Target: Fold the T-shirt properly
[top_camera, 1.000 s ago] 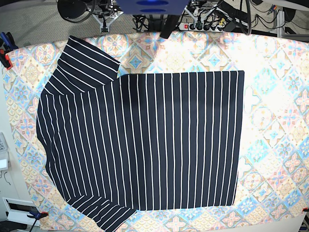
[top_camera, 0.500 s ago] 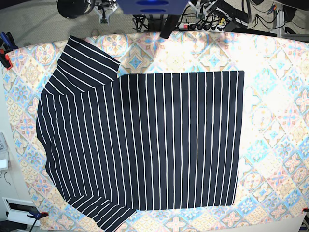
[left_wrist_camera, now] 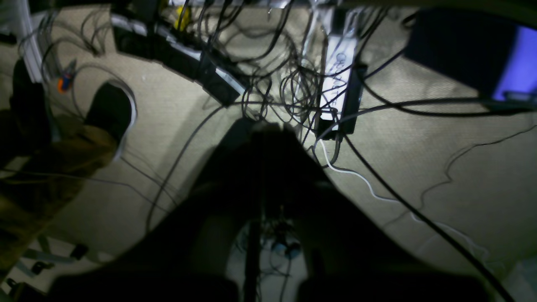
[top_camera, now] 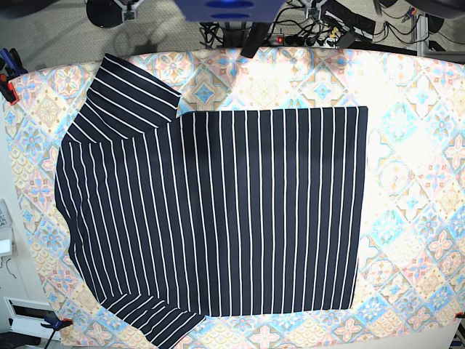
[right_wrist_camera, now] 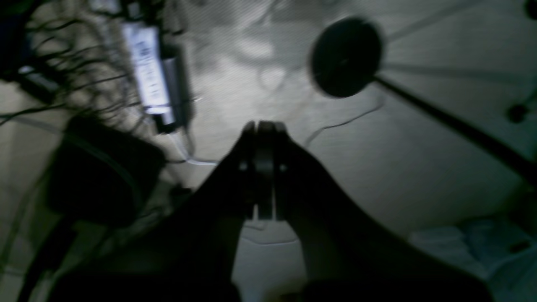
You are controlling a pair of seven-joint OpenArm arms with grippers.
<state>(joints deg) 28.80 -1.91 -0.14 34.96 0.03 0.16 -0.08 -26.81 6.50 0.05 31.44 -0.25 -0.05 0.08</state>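
The dark navy T-shirt (top_camera: 218,218) with thin white pinstripes lies flat on the patterned tablecloth (top_camera: 414,182). Its hem is at the right. One sleeve (top_camera: 134,94) is at the upper left and the other (top_camera: 156,320) at the lower left. Both grippers are back beyond the table's far edge, away from the shirt. My left gripper (left_wrist_camera: 268,132) is a dark silhouette with its fingers together over floor cables. My right gripper (right_wrist_camera: 264,126) is shut and empty over the grey floor.
A power strip (left_wrist_camera: 337,79) and tangled cables lie on the floor behind the table. A round black stand base (right_wrist_camera: 346,56) is there too. Clamps (top_camera: 7,87) (top_camera: 54,322) grip the cloth at the left edge.
The arm parts seen at the top edge of the base view have drawn further back out of frame. The T-shirt has not moved.
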